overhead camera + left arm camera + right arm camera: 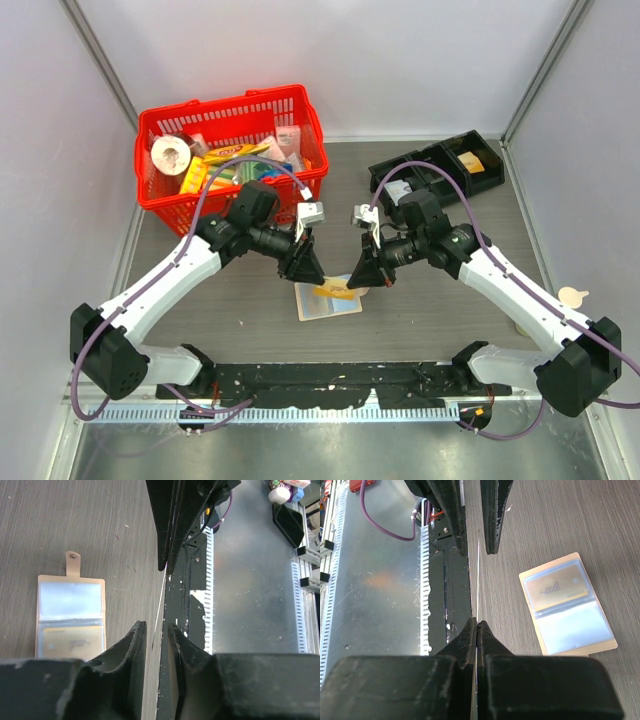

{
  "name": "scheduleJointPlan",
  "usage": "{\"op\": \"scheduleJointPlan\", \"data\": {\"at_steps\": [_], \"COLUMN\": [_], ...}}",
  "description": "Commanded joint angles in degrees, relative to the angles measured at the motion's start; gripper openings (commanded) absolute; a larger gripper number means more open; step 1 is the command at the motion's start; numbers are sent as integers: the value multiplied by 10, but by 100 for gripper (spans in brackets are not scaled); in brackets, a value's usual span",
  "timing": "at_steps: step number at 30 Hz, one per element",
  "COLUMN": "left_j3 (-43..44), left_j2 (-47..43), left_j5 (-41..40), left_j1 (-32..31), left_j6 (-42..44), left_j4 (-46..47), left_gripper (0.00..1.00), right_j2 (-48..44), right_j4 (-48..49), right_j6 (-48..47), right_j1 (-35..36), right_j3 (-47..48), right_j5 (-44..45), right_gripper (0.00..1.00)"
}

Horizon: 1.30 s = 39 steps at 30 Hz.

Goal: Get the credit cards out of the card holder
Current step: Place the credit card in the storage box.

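The tan card holder [328, 299] lies open on the table between the arms, with a yellow-orange credit card [336, 290] in one pale sleeve. It also shows in the left wrist view [70, 612] and the right wrist view [567, 605]. My right gripper [477, 622] is shut on a thin credit card [478, 580] seen edge-on, held above the table. My left gripper [156, 626] is open, its jaws standing on either side of that card's [161, 602] other end without pinching it. In the top view the left gripper [306, 268] and the right gripper [362, 274] face each other just above the holder.
A red basket [230, 150] full of items stands at the back left. A black three-part tray [440, 170] stands at the back right. A small beige tag [572, 296] lies at the right. A black strip [340, 380] runs along the near edge.
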Motion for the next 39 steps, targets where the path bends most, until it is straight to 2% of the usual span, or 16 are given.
{"op": "scheduleJointPlan", "data": {"at_steps": [1,3,4,7,10,14,15,16,17,21,26,30,34,39], "left_j3": [0,1,3,6,-11,-64,-90,-106,-121,-168,-230,-276,-308,-323], "left_j2": [3,5,7,3,-20,-69,-82,-95,-108,-149,-181,-183,-176,-155], "left_j5": [9,15,17,5,-35,-107,-130,-147,-165,-245,-315,-331,-364,-400], "left_j1": [-2,-2,-2,-3,-1,0,0,-1,0,-1,-1,-3,-21,-50], "left_j6": [9,10,10,10,-28,-115,-146,-168,-187,-270,-383,-490,-577,-642], "left_j4": [6,3,1,-1,41,149,181,221,245,321,452,578,682,756], "left_gripper": [18,3,0,0,0,0,0,0,0,0,0,0,0,0], "right_j2": [-13,-14,-14,-18,-33,-76,-95,-105,-126,-202,-261,-266,-252,-207], "right_j4": [21,23,24,41,88,198,233,255,290,399,489,714,870,959], "right_j6": [3,4,5,14,62,143,162,186,214,282,355,506,620,665], "right_j1": [-1,-1,0,-1,-5,-31,-35,-39,-41,-43,-44,-43,-39,-29], "right_j3": [20,19,18,15,-9,-64,-85,-95,-117,-181,-249,-343,-435,-454], "right_j5": [-10,-11,-10,-4,23,66,75,97,111,252,330,338,368,386], "right_gripper": [1,1,1,1,3,23,33,37,47,77,79,79,79,77]}}
